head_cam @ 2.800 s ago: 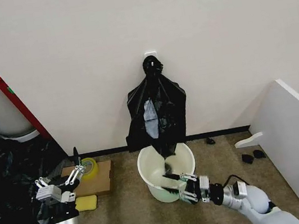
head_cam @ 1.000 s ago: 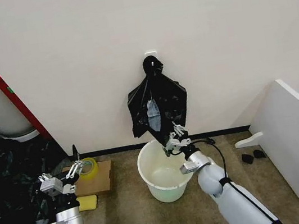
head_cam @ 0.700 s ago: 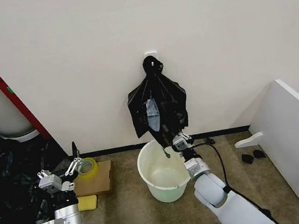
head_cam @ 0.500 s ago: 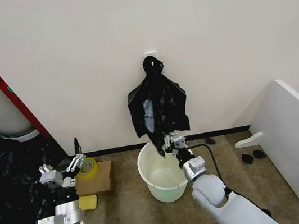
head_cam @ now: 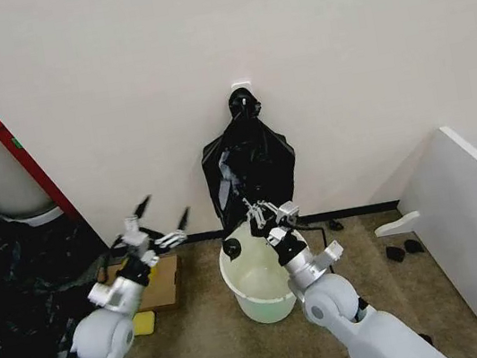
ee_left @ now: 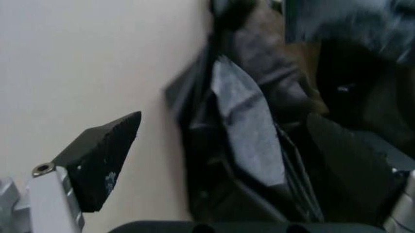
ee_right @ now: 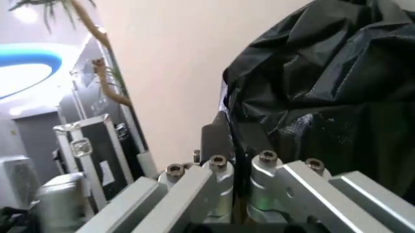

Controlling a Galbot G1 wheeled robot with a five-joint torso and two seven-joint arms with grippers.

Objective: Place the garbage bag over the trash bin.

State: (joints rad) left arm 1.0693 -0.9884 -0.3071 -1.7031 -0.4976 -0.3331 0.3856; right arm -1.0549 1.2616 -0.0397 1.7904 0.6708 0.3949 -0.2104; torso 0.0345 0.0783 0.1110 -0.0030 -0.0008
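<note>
Behind right gripper (head_cam: 267, 213), bin rim (head_cam: 236, 275) hidden

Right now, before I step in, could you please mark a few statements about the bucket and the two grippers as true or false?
1. The round cream-white plastic bucket stands on the floor below the hanging bundle of black plastic bags. True.
2. The bucket is lined with black plastic. False: its inside is bare cream-white.
3. The left gripper is up in the air to the bucket's left, jaws open and empty. True.
4. The right gripper rests on the floor. False: it is raised over the bucket's far rim, at the bundle's lower edge.
</note>
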